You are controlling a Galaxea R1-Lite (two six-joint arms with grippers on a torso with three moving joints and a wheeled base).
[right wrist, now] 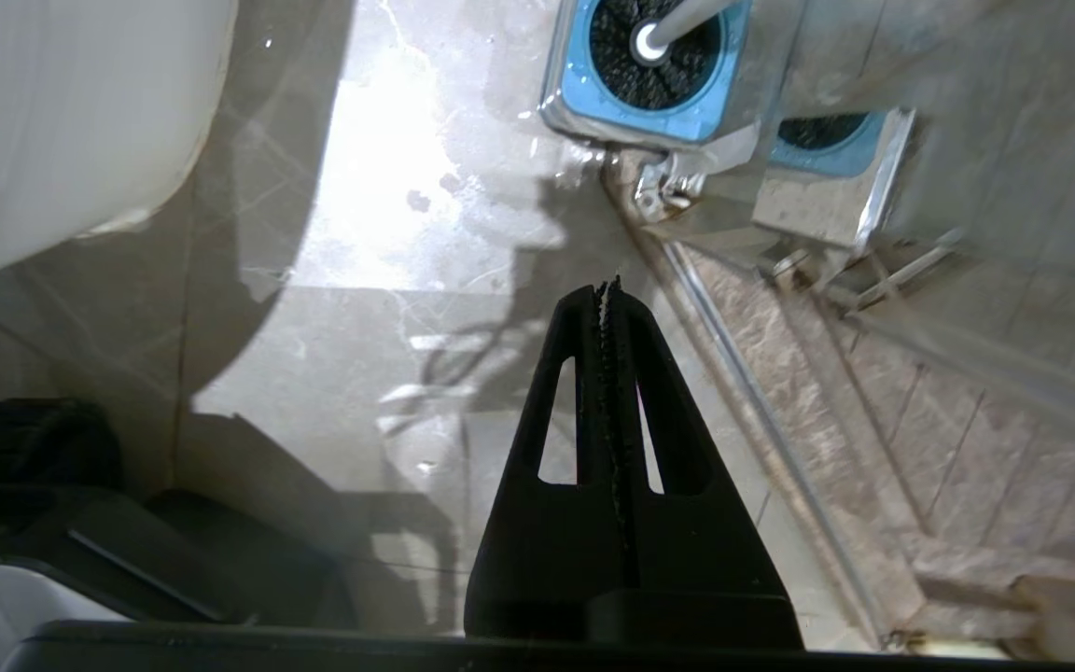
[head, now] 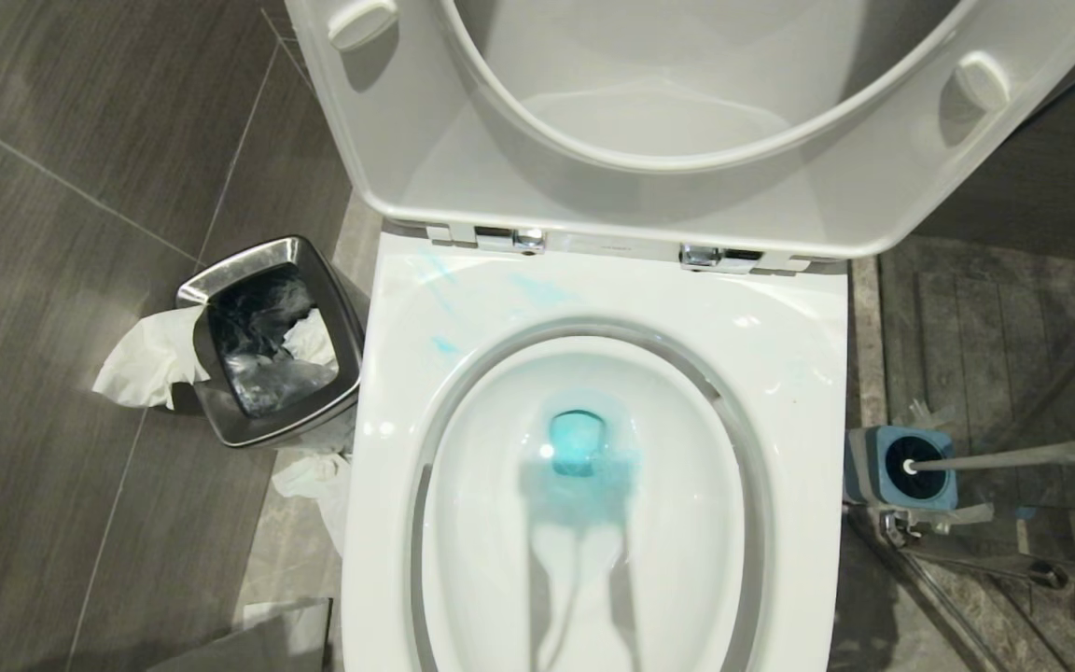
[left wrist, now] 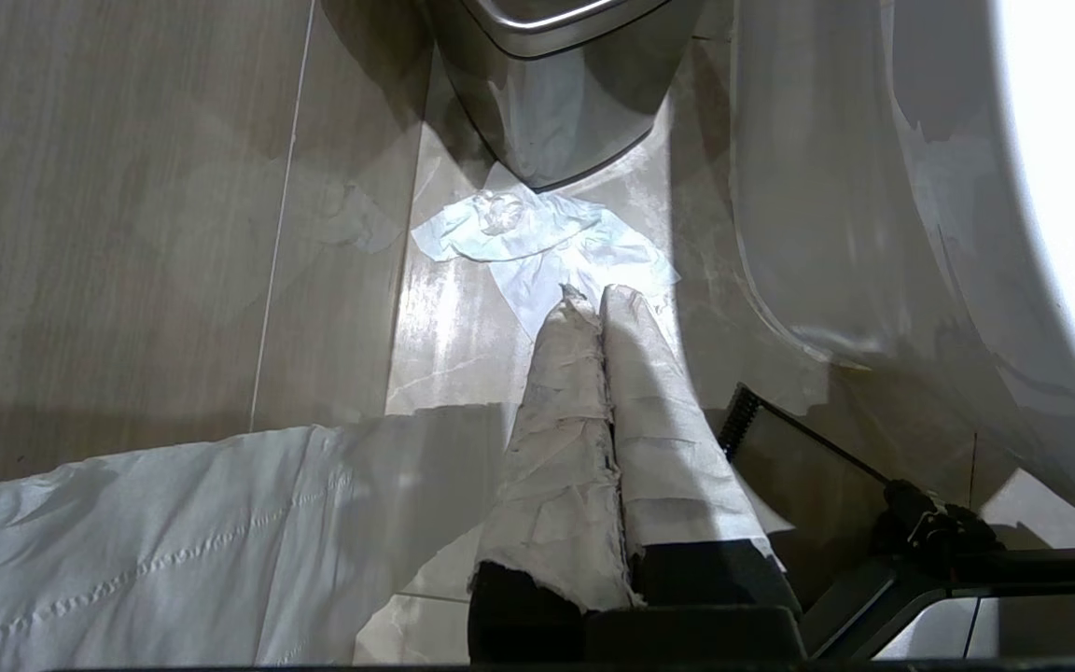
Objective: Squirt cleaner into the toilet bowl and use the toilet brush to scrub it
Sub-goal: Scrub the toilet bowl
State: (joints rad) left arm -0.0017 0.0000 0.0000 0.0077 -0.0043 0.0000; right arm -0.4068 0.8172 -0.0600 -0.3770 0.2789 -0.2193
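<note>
Hanging closed and empty above the floor, the right gripper (right wrist: 607,289) faced the toilet brush (right wrist: 654,42), parked bristles-down in its holder (right wrist: 593,103), presumably awaiting pickup.

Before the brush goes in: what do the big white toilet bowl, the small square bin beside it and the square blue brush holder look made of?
White toilet bowl: glazed ceramic by its glossy, reflective rim. Small square bin: brushed or polished steel, grey with mirror-like glints. Square blue brush holder: probably plastic, a bright light blue with wet glints.

The toilet brush (head: 1013,457) handle runs off the head view's right edge; its bristles sit hidden in the holder (head: 873,467).
</note>
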